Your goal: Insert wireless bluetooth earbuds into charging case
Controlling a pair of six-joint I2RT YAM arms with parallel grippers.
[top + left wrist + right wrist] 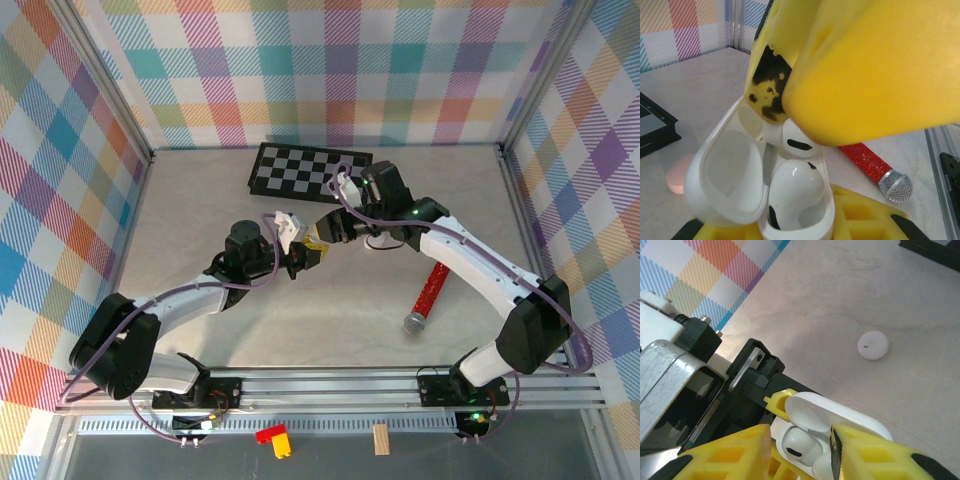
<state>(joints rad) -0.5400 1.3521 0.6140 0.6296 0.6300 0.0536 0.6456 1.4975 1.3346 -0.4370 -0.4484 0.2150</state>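
Between right tool [801,442] fingers [735,452] | earbud [796,446] | in case [840,412] clamped by left tool [799,227]

Arms inward; left end effector [307,256] tight, right end effector [323,238] ajar.

Earbuds [792,187] in the open case [725,180], microphone [428,292] to its right, checkerboard [305,172] behind
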